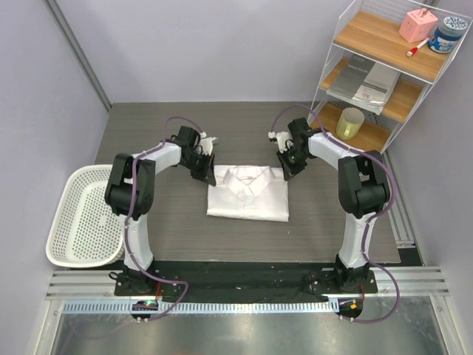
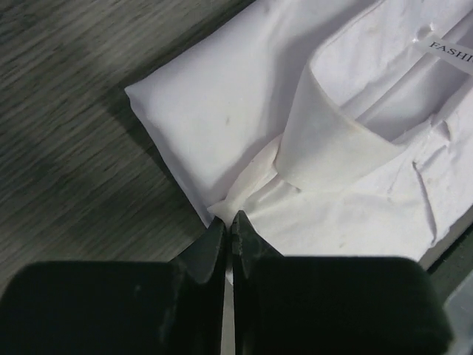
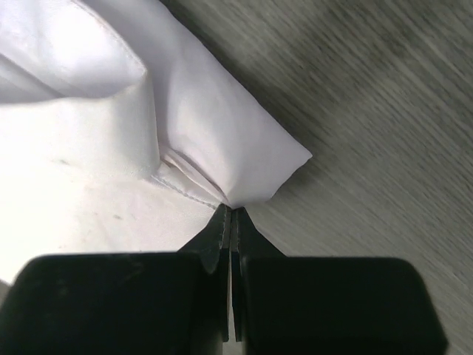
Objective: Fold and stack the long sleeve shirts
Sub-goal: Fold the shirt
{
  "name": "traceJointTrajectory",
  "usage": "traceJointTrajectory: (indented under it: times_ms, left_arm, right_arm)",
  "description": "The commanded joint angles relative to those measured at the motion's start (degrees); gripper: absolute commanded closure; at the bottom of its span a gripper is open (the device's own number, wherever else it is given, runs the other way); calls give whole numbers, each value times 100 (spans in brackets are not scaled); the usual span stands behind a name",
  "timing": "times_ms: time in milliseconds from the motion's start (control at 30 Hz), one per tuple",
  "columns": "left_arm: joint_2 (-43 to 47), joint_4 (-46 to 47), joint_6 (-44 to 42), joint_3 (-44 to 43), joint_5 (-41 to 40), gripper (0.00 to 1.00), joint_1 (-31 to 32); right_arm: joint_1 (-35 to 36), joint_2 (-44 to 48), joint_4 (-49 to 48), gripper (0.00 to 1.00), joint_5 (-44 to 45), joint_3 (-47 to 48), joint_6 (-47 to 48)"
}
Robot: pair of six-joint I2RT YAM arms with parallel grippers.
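One long sleeve shirt (image 1: 247, 194) lies folded into a white rectangle in the middle of the table, collar toward the far side. My left gripper (image 1: 208, 176) is at its far left corner, shut on a pinch of the cloth. In the left wrist view the black fingertips (image 2: 229, 218) meet on a fold of the shirt (image 2: 244, 111) beside the collar, with a thin strip of white between them. My right gripper (image 1: 287, 171) is at the far right corner. In the right wrist view its tips (image 3: 230, 213) are closed on the folded edge of the shirt (image 3: 89, 148).
A white perforated basket (image 1: 81, 218) sits at the table's left edge. A wire shelf rack (image 1: 336, 66) stands at the back right, holding grey booklets (image 1: 373, 78), a yellow cup (image 1: 349, 123), a pink box (image 1: 417, 24) and a blue-lidded jar (image 1: 448, 35). Dark wood-grain table (image 1: 148, 126).
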State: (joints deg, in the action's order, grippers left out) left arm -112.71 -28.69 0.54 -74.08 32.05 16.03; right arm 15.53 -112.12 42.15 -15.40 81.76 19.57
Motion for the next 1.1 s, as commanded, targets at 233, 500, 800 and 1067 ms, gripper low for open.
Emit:
traceJointTrajectory:
  times_ms: [233,500,800,1067]
  left_arm:
    - [973,-94,-168,-258,564,50,-408]
    - [2947,-383,463,1158,2189,39,13]
    - [2256,1023,1677,2039,3026,44,787]
    - [875,1945,2125,2214,2990,46,261]
  right_arm:
    - [-208,557,-138,53,-76,411,-585]
    - [-235,2412,-109,33,-2377,-659,-1525]
    - [432,2168,-1620,37,-4129,-2471,-2896]
    - [355,815,-1807,41,-4217,-2664,-2591]
